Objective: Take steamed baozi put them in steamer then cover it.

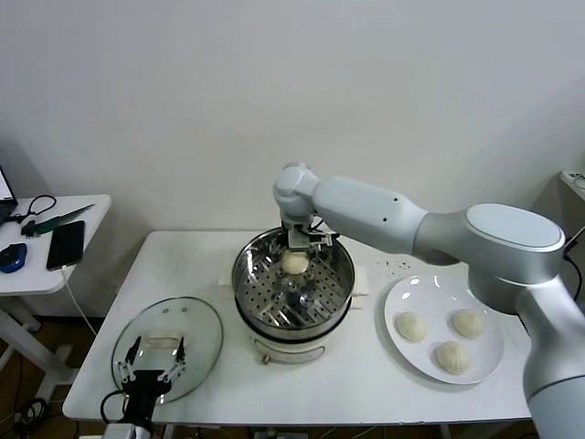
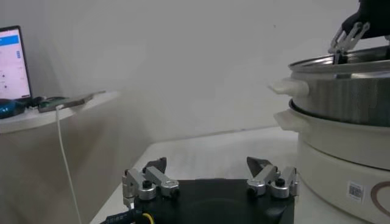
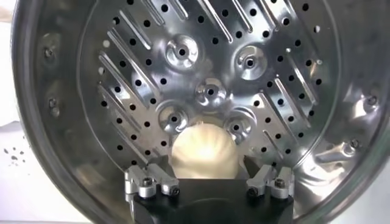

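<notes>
The steamer (image 1: pixel 252 291) stands mid-table on its white base. My right gripper (image 1: pixel 296 247) reaches down into it at the far side. One steamed baozi (image 1: pixel 294 263) lies on the perforated tray (image 3: pixel 210 91). In the right wrist view my right gripper (image 3: pixel 205 168) is open, with this baozi (image 3: pixel 204 152) between its spread fingers. Three more baozi (image 1: pixel 410 326) lie on the white plate (image 1: pixel 430 293) to the right. The cover (image 1: pixel 196 320) lies flat at the front left. My left gripper (image 1: pixel 154 361) is open and empty over its near edge; it also shows in the left wrist view (image 2: pixel 207 167).
A side table (image 1: pixel 91 215) at the far left carries a phone (image 1: pixel 66 244), a mouse and tools. A cable hangs from it. In the left wrist view the steamer (image 2: pixel 347 91) rises close on one side, and a lit screen (image 2: pixel 15 61) stands far off.
</notes>
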You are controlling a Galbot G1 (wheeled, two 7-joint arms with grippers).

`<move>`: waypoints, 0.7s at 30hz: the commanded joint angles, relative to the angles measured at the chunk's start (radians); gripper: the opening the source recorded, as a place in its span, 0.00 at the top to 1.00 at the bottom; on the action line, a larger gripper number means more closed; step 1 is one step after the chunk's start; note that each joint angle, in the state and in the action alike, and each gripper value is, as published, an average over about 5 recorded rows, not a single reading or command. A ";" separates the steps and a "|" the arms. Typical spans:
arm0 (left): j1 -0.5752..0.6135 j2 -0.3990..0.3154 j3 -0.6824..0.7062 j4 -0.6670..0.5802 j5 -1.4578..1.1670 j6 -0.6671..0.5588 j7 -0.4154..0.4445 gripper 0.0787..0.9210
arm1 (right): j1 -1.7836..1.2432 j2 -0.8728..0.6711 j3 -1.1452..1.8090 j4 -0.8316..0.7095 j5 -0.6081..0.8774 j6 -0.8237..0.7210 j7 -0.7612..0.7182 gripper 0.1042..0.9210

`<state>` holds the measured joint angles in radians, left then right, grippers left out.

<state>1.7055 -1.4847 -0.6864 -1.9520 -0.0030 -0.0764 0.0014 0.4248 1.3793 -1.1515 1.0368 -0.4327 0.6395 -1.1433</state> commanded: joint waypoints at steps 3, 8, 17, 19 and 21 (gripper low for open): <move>0.000 0.001 0.002 -0.002 0.002 0.000 -0.001 0.12 | 0.079 -0.062 0.018 0.070 0.117 -0.027 -0.038 0.12; 0.005 0.004 0.003 -0.009 0.002 0.001 0.000 0.12 | 0.232 -0.204 -0.035 0.142 0.345 -0.109 -0.065 0.12; 0.017 -0.002 0.013 -0.026 -0.002 -0.002 0.008 0.12 | 0.473 -0.567 -0.382 0.372 0.784 -0.517 0.149 0.12; 0.018 -0.002 0.016 -0.027 -0.001 -0.003 0.013 0.12 | 0.469 -0.644 -0.401 0.404 0.822 -0.611 0.154 0.12; 0.017 -0.002 0.017 -0.026 0.000 -0.004 0.016 0.12 | 0.451 -0.712 -0.409 0.433 0.841 -0.708 0.146 0.12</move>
<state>1.7219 -1.4847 -0.6710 -1.9757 -0.0044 -0.0801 0.0102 0.7645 0.8942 -1.4227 1.3452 0.1753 0.1940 -1.0724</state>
